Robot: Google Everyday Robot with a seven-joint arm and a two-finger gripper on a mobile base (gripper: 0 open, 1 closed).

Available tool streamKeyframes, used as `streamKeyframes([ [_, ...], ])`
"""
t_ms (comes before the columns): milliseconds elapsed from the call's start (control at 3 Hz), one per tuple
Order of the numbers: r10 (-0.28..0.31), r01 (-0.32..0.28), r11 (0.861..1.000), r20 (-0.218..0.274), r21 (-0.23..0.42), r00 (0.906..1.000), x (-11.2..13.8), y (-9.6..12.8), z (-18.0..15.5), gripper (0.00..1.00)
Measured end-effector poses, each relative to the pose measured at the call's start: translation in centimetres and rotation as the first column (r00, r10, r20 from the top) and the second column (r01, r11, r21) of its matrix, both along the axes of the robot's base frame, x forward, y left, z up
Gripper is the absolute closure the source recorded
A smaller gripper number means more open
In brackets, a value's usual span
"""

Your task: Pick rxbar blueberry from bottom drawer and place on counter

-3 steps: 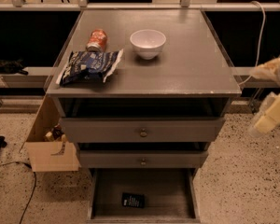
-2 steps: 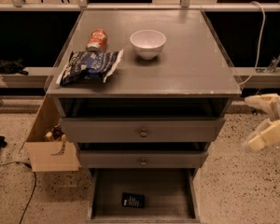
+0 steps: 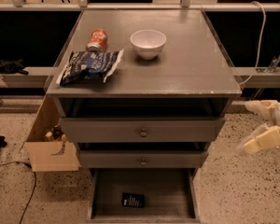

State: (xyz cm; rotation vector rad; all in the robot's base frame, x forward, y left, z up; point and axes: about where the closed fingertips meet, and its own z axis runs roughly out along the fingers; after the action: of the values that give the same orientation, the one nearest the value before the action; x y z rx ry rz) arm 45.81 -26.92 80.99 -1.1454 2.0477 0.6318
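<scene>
One rxbar blueberry (image 3: pixel 133 200), flat, probably light and slick, in bottom drawer (image 3: pixel 168 192) at six o'clock; pinch across its width. Claw (image 3: pixel 245 127) at three o'clock, spread wide.

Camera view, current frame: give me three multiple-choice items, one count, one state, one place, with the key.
1. How many things sit on the counter?
A) two B) three C) five
2. The gripper, out to the right of the cabinet at drawer height, is:
A) open, holding nothing B) shut, holding nothing C) shut on a load
3. Where is the dark bar?
A) on the counter B) in the bottom drawer C) in the gripper

Key:
1 B: a can, a bowl and a snack bag.
2 A: its fingers stand apart with nothing between them.
3 B: it lies on the floor of the pulled-out drawer.
</scene>
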Motion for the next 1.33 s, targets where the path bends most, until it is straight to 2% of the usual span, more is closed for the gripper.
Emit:
streamKeyframes([
  [333, -0.131, 0.131, 0.991, -0.043, 0.001, 0.9904, -1.9, -0.1, -3.2, 0.0],
  [667, -0.245, 0.242, 0.97, -0.098, -0.037, 0.9647, -3.1, -0.3, -9.8, 0.0],
  [1000, -0.276, 0.27, 0.961, -0.096, -0.066, 0.9564, -1.5, -1.2, -14.5, 0.0],
  [1333, -0.3, 0.297, 0.954, -0.094, -0.046, 0.9493, 1.2, -2.8, -18.0, 0.0],
])
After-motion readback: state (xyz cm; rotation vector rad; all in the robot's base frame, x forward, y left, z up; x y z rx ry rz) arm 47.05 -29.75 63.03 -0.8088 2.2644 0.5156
